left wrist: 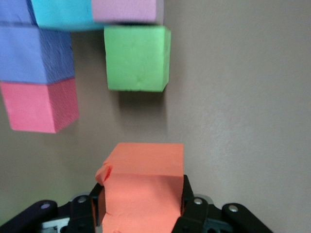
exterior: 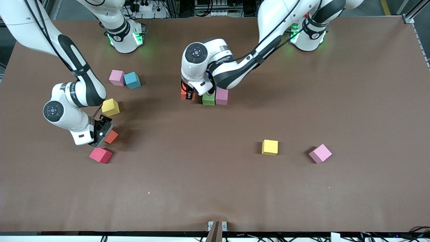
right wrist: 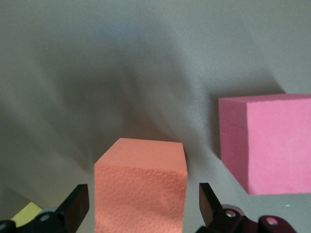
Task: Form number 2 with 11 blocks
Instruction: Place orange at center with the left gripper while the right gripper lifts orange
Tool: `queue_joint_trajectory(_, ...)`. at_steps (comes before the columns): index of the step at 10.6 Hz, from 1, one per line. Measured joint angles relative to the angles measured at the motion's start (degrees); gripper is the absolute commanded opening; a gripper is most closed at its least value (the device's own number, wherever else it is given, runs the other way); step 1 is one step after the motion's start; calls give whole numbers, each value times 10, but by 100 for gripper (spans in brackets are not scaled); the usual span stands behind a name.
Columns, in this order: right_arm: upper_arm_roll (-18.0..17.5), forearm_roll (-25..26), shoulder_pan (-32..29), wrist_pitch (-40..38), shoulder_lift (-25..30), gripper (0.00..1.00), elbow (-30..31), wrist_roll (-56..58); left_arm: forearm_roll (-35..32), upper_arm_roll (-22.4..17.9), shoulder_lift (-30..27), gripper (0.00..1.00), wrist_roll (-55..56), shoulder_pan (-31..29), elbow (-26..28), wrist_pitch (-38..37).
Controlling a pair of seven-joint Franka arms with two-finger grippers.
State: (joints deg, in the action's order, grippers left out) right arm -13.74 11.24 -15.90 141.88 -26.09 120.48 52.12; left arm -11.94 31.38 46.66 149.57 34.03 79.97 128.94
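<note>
Blocks of the unfinished number 2 sit mid-table under the left arm, where the front view shows a green block (exterior: 208, 99) and a pink one (exterior: 221, 96). The left wrist view adds purple (left wrist: 34, 53), red (left wrist: 41, 107) and cyan blocks (left wrist: 63, 13), with the left gripper (left wrist: 143, 208) clamped on an orange block (left wrist: 143, 189). The right gripper (right wrist: 143, 206), fingers apart, straddles another orange block (right wrist: 141, 187) near its own end.
</note>
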Motion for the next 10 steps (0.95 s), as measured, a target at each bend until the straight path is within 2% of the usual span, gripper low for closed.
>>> queue_joint_trajectory(3, -2, 0, 0, 0, -2, 84, 3, -43, 0, -33, 19, 10, 10, 34, 1, 11)
queue_joint_trajectory(4, -2, 0, 0, 1, -2, 76, 3, -45, 0, -34, 23, 10, 12, 34, 3, 11)
queue_joint_trajectory(5, -2, 0, 0, 1, -3, 62, 3, -46, 0, -36, 27, 10, 15, 33, 3, 11)
queue_joint_trajectory(7, -2, 0, 0, 4, -6, 51, 3, -47, 0, -39, 31, 10, 16, 32, 6, 10)
queue_joint_trajectory(9, -3, 0, 0, 4, -6, 45, 2, -47, 0, -41, 32, 10, 16, 29, 17, 10)
queue_joint_trajectory(10, -6, 0, 0, 4, -6, 45, 2, -47, 0, -41, 32, 10, 16, 28, 22, 10)
